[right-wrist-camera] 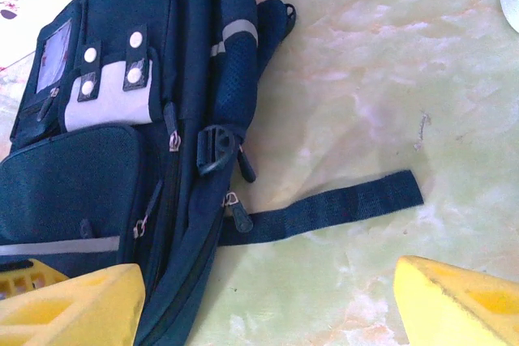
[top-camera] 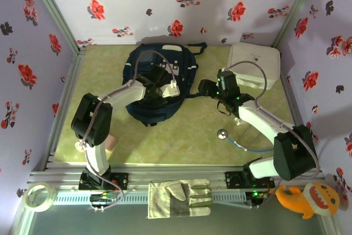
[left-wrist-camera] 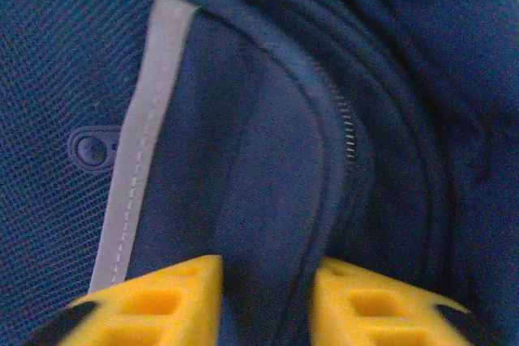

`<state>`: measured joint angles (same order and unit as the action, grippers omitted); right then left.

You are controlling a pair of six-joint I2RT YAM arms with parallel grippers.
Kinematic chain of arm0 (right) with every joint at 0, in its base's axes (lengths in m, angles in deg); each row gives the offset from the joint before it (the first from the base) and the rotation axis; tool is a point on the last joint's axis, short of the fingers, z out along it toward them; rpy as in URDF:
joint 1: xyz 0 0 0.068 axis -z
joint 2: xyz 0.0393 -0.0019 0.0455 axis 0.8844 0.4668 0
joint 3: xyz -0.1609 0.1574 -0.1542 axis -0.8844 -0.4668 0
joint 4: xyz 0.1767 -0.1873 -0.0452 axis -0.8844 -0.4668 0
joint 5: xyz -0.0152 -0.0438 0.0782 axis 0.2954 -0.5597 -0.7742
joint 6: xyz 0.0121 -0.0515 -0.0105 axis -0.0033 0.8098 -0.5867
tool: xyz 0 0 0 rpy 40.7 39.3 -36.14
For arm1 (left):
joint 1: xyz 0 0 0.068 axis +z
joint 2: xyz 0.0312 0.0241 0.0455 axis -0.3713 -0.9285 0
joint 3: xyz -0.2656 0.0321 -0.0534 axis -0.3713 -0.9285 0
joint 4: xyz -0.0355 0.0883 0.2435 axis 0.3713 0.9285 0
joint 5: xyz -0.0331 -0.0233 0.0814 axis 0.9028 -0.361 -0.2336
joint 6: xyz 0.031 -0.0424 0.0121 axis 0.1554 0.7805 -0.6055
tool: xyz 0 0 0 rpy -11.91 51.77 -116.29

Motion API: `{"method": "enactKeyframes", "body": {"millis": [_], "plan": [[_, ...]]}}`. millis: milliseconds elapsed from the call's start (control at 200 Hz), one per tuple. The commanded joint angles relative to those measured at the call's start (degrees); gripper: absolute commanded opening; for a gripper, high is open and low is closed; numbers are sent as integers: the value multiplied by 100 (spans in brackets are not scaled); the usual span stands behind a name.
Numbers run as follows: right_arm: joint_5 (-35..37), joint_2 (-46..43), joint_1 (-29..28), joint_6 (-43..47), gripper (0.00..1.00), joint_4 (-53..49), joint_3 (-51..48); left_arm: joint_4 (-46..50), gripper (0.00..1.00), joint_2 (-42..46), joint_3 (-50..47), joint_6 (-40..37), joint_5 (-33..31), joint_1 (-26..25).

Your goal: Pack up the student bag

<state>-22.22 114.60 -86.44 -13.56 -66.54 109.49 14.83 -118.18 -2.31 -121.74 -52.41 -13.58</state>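
Yellow fingertips (left-wrist-camera: 154, 305) of the left gripper (left-wrist-camera: 266, 313) fill the bottom of its wrist view. They are drawn close together, with a ridge of navy fabric beside a zip (left-wrist-camera: 347, 131) filling the gap between them. From where I stand it looks not yet pinched. That fabric belongs to the student bag (top-camera: 157, 111), which lies flat on the green table (top-camera: 181, 141), towards the back wall and about midway across. A grey stripe (left-wrist-camera: 142, 143) runs down the cloth to the left of the fingers.

The right gripper (right-wrist-camera: 268, 305) hangs just beside the bag's right edge with its fingers spread wide and nothing between them but bare tabletop. Below it a loose dark strap (right-wrist-camera: 324, 210) trails from the bag across the table, and a black buckle (right-wrist-camera: 215, 147) sits at the bag's side, next to white patches (right-wrist-camera: 109, 79) with snap studs.

A white case (top-camera: 253, 64) rests in the back right corner, apart from the bag. On the near rail lie a pale work glove (top-camera: 179, 199), a roll of tape (top-camera: 38, 196) at the left and an orange plush toy (top-camera: 305, 199) at the right.
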Motion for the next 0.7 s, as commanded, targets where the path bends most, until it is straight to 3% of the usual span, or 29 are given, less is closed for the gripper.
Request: {"method": "enactKeyframes", "body": {"millis": [0, 225, 695], "plan": [[19, -120, -7, -157, 81, 111, -76, -659, 21, 94, -48, -126, -555, 66], [-120, 17, -8, -119, 82, 106, 52, -826, 0, 731, -258, 234, -456, 57], [-1329, 1082, -56, 3, 79, 232, 1081, -1910, 0, 2639, -1581, 821, 473, 57]]}}
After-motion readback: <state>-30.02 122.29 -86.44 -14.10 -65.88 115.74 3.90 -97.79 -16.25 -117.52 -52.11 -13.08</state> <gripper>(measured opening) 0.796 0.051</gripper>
